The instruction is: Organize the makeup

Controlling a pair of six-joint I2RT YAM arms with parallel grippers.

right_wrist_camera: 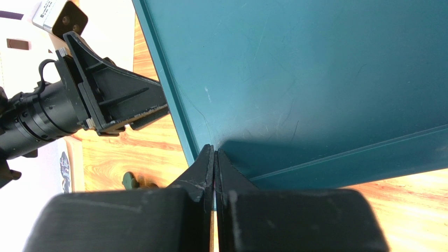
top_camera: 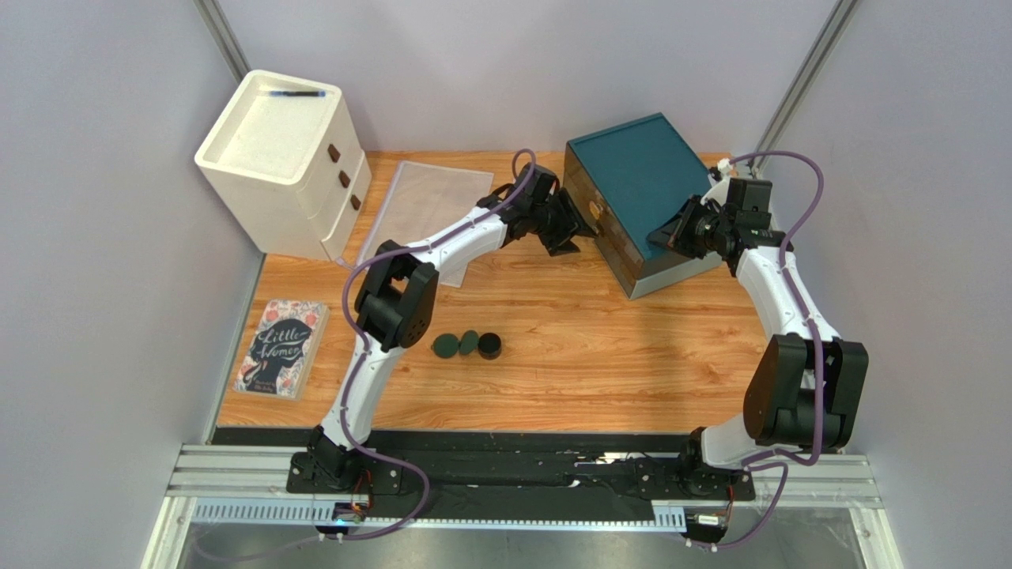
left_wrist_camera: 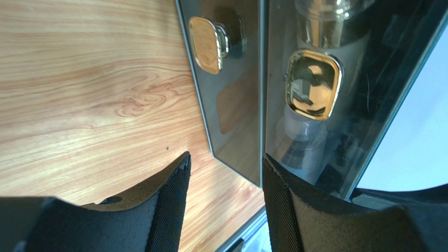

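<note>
From above, my left claw [top_camera: 568,237] reaches to the front face of the teal chest [top_camera: 630,178] at the far right of the bench [top_camera: 570,379]. My right claw [top_camera: 665,235] lies on the chest's lid. I judge the right one is there to steady the chest while the left works a drawer. The three dark round compacts [top_camera: 468,345] sit in a close row mid-bench, well apart from both claws and not yet put away. At this range I cannot tell how far either claw is parted.

At my left wrist, the fingers [left_wrist_camera: 168,205] are spread and released, holding nothing. They point at the smoked drawer fronts [left_wrist_camera: 239,105], and one gold handle [left_wrist_camera: 314,84] lies just beyond the gap. It looks like a line-up for that handle. Through the tinted panel I make out a cream tube [left_wrist_camera: 328,37] with a silvery cap and something clear-capped below it, so some makeup already lies inside. Tint and glare hide the rest. I cannot tell whether that drawer is flush or drawn out.

At my right wrist, the claw is clenched, finger against finger with nothing between, and the tips meet the teal lid near its edge. I cannot tell whether they press down or only touch. Past the lid's corner my other claw shows, and one dark compact peeps out, half cut off by my own fingers.
</note>
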